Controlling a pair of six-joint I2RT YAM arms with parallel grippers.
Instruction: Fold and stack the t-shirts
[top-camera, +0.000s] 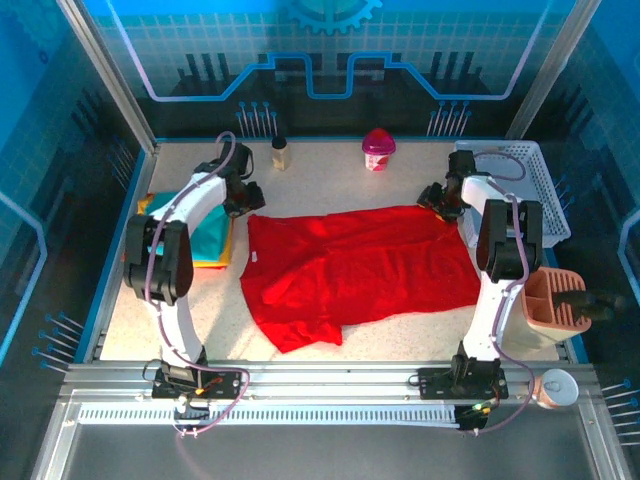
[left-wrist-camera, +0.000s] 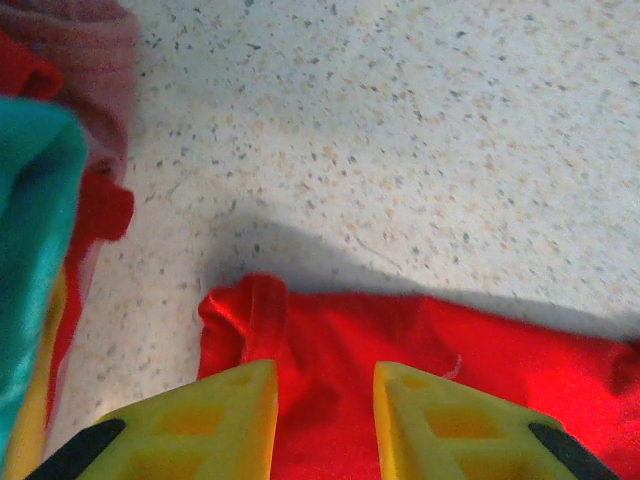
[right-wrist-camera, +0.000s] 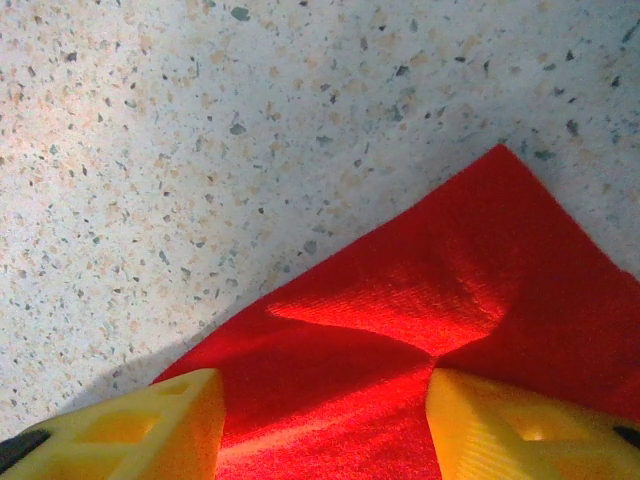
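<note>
A large red t-shirt (top-camera: 360, 265) lies spread out, rumpled, across the middle of the table. My left gripper (top-camera: 245, 196) is over its far left corner, and my right gripper (top-camera: 440, 198) is over its far right corner. In the left wrist view the yellow fingers (left-wrist-camera: 230, 420) stand apart with the shirt's bunched corner (left-wrist-camera: 420, 350) lying between them; the left gripper (left-wrist-camera: 325, 375) is closing. In the right wrist view the right gripper (right-wrist-camera: 322, 385) is part open over a raised ridge of the red cloth (right-wrist-camera: 420, 290). A folded stack of t-shirts, teal (top-camera: 205, 232) over yellow and orange, sits at the left.
A white lattice basket (top-camera: 520, 185) stands at the far right. A pink-lidded jar (top-camera: 378, 150) and a small bottle (top-camera: 280, 152) are at the back edge. A terracotta holder (top-camera: 550, 300) sits at the near right. The teal stack (left-wrist-camera: 35, 250) lies close beside the left fingers.
</note>
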